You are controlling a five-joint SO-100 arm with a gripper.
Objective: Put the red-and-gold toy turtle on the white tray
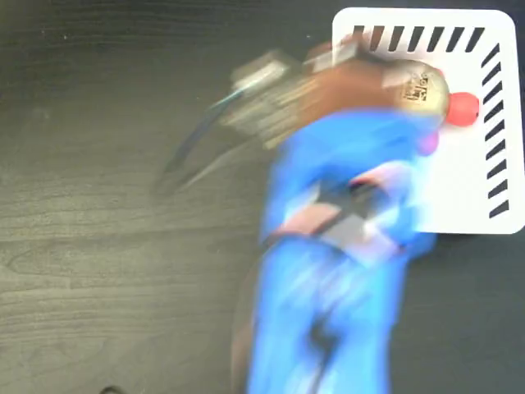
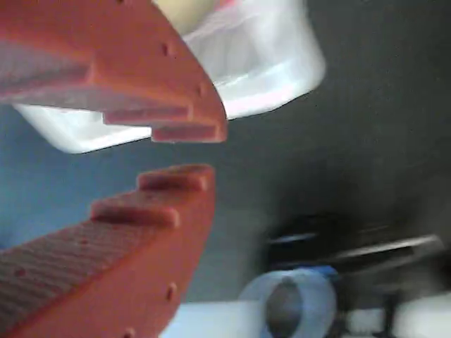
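Observation:
In the fixed view the red-and-gold toy turtle [image 1: 424, 90] lies on the white tray [image 1: 459, 180] near its striped top edge, with its red head [image 1: 463, 108] pointing right. My blue arm is smeared by motion. Its brownish gripper [image 1: 373, 78] sits just left of the turtle, over the tray's top-left corner. The wrist view shows two orange ribbed fingers [image 2: 141, 211] a little apart, and the gripper [image 2: 187, 151] has nothing between them. Behind them is the tray [image 2: 261, 63], and a pale gold patch [image 2: 184, 10] shows at the top edge.
The tray rests on a dark wood-grain table [image 1: 98, 246] at the upper right of the fixed view. Blurred grey wrist parts and cables [image 1: 246, 98] trail left of the gripper. A translucent ring-shaped object [image 2: 289, 303] shows low in the wrist view.

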